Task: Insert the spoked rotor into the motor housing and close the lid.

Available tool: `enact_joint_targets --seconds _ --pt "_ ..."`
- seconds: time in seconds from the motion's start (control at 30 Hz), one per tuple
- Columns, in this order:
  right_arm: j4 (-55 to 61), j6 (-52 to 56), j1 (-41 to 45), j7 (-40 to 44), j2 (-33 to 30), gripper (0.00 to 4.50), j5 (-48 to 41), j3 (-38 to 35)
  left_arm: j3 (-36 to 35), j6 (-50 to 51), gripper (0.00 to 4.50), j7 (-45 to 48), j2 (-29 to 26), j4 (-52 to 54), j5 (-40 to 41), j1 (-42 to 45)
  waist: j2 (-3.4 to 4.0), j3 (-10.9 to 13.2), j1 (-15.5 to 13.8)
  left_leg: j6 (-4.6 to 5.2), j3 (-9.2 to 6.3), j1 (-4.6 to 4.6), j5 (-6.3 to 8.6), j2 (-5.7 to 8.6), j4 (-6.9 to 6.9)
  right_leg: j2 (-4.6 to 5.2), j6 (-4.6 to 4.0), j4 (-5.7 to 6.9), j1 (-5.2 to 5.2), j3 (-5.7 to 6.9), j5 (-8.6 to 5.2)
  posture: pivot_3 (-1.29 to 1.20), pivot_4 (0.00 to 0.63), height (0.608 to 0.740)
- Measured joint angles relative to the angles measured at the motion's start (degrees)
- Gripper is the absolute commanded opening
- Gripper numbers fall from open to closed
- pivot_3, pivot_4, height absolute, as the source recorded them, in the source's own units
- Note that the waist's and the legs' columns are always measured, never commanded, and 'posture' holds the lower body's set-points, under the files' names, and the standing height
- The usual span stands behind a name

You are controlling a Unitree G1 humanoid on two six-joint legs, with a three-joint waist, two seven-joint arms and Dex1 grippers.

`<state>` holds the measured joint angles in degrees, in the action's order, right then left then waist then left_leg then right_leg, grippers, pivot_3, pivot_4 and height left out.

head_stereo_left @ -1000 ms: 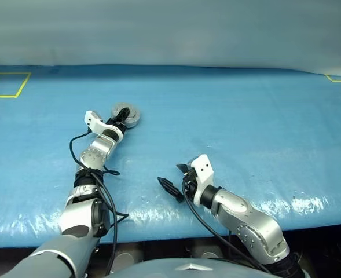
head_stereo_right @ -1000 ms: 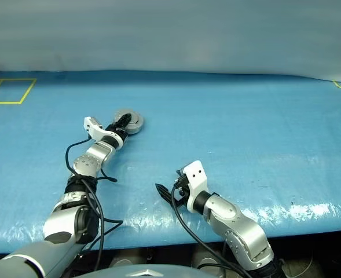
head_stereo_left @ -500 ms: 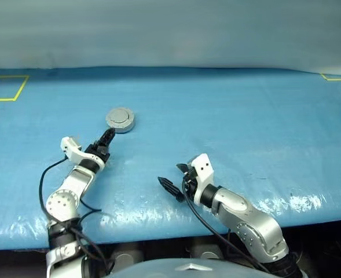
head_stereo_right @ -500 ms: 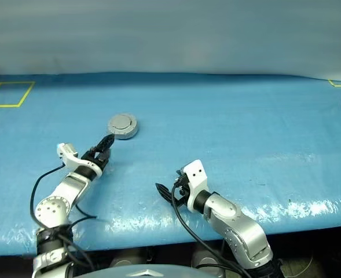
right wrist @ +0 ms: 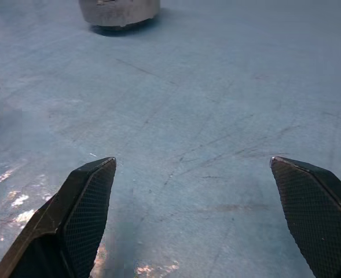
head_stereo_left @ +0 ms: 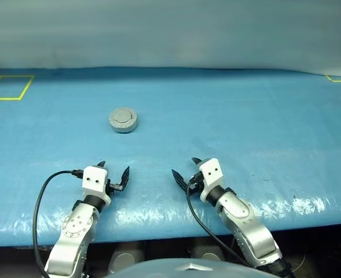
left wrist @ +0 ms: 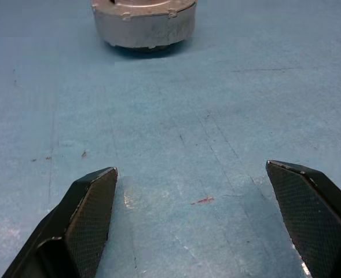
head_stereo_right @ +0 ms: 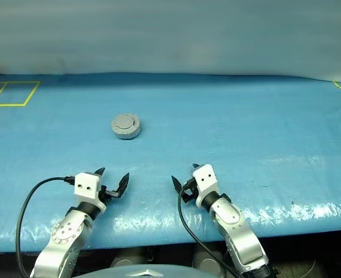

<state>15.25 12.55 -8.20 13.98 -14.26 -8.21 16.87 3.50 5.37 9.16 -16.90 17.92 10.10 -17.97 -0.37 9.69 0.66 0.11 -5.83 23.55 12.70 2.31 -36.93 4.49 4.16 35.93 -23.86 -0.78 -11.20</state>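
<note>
The motor housing (head_stereo_left: 123, 120) is a short round grey cup standing on the blue table, left of centre. Its lid (head_stereo_right: 125, 122) lies flat and shut on top, plain grey face up. The spoked rotor is hidden. My left gripper (head_stereo_left: 113, 168) hovers low near the table's front edge, well short of the housing, open and empty. My right gripper (head_stereo_left: 184, 168) sits beside it to the right, also open and empty. The left wrist view looks straight at the housing (left wrist: 142, 23) past the spread fingers (left wrist: 95, 202). In the right wrist view the housing (right wrist: 119, 11) lies far off.
The blue table cover (head_stereo_left: 245, 127) stretches wide, with its front edge just below both grippers. A yellow tape rectangle (head_stereo_left: 5, 87) marks the far left. A yellow tape corner (head_stereo_left: 339, 79) marks the far right. A pale wall runs along the back.
My left arm drew back from the housing to the front edge, rolling its wrist and spreading its fingers. The right gripper shifted a little to the right. The housing stayed put with its lid down.
</note>
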Motion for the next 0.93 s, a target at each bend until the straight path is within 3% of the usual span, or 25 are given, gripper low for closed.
enact_joint_targets --seconds 0.3,0.93 --pt "-3.45 -8.31 -2.85 -3.85 5.20 4.50 2.28 -5.07 -0.31 -11.21 4.49 3.23 2.25 -7.76 -3.69 2.07 0.02 -0.01 -0.02 0.23 -0.03 -0.01 -0.12 0.00 -0.02 -0.01 0.00 0.00 0.04 0.05 -0.01 0.00 0.150 0.740" --pt "-0.93 -1.99 -5.21 -0.73 7.39 4.50 -1.01 -6.15 -1.25 -13.69 4.49 3.95 5.24 -10.68 -4.42 3.65 0.04 -0.02 0.06 0.25 -0.04 -0.04 -0.13 -0.01 -0.05 -0.03 -0.01 0.04 0.08 0.05 -0.01 0.00 0.150 0.740"
